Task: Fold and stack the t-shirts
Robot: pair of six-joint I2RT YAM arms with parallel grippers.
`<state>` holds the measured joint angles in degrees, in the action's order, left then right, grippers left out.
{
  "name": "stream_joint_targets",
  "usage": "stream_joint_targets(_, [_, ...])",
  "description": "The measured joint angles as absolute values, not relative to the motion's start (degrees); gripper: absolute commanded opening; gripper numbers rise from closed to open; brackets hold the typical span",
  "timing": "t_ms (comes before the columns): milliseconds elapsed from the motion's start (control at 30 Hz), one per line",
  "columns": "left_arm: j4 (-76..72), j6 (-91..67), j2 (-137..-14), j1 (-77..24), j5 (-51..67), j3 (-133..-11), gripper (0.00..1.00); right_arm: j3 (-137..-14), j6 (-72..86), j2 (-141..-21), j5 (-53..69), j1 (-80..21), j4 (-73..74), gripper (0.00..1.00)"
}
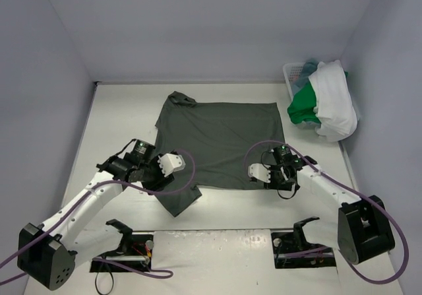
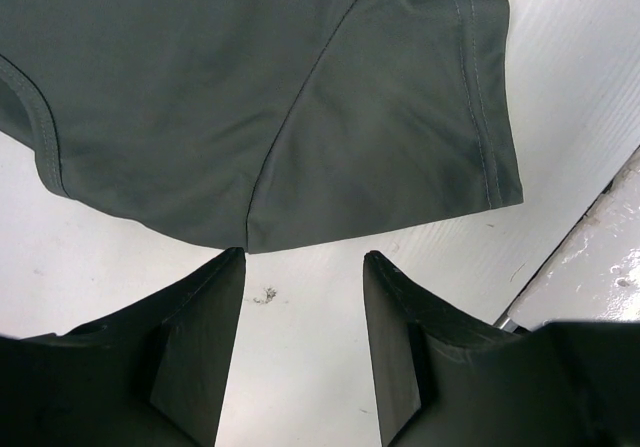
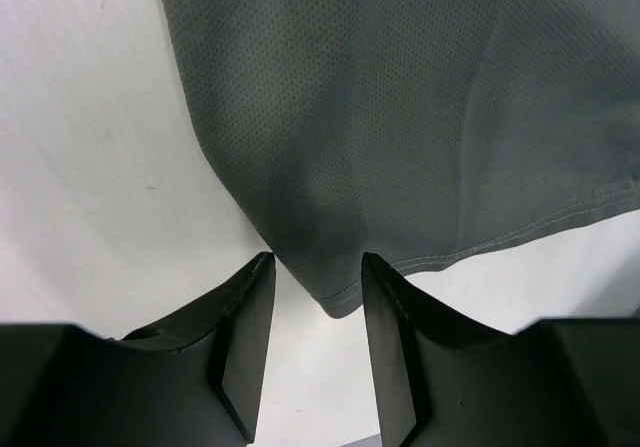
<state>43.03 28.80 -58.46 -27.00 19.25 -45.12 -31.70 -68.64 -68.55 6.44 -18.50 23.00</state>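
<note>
Dark grey-green t-shirt point(image 1: 217, 146) lies spread flat mid-counter point(image 1: 119, 123). Body smooth, hem to the right. One sleeve points to the far left, the other lies at the near left toward the arms. White t-shirt point(image 1: 333, 103) and bright green t-shirt point(image 1: 302, 109) are heaped over the white basket point(image 1: 289, 74) in the far right corner.

Left hand point(image 2: 303, 262): fingers spread, nothing between them. Tips are over bare counter, just short of the underarm seam where the near sleeve meets the body. Cannot tell if the left tip touches cloth.

Right hand point(image 3: 317, 262): fingers spread. The near-right hem corner pokes into the gap between the tips, with no pinch visible.

Bare counter shows left of the shirt, along the far side and right of the hem. Walls close three sides.
</note>
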Motion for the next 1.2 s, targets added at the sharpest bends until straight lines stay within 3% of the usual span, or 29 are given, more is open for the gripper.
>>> stream_joint_targets(333, [42.7, 31.2, -62.3, -27.6, 19.4, -45.1, 0.46, -33.7, -68.6, -71.6, 5.8, -19.3, 23.0, 0.49])
stream_joint_targets(567, [42.5, 32.2, -63.2, -28.1, 19.4, -45.1, 0.46, -35.4, -68.6, -74.5, 4.1, -20.2, 23.0, 0.47])
stream_joint_targets(667, [42.5, 32.6, -64.2, -28.8, 19.4, -45.1, 0.46, -35.7, -68.8, -76.6, 3.0, -20.7, 23.0, 0.39])
stream_joint_targets(733, [42.5, 32.9, -64.8, -29.6, 19.4, -45.1, 0.46, -35.7, -68.9, -77.8, 2.4, -21.1, 23.1, 0.29])
stream_joint_targets(800, [42.6, 33.1, -65.3, -30.5, 19.4, -45.1, 0.46, -35.8, -69.1, -78.5, 1.8, -21.2, 23.3, 0.11])
stream_joint_targets(1067, [43.7, 35.0, -66.3, -34.6, 19.7, -45.2, 0.52, -36.6, -68.9, -79.7, 1.3, -21.4, 23.4, 0.01])
stream_joint_targets(1200, [44.7, 35.9, -67.2, -37.2, 20.6, -45.2, 0.53, -37.1, -68.7, -80.3, 1.2, -21.4, 23.4, 0.0])
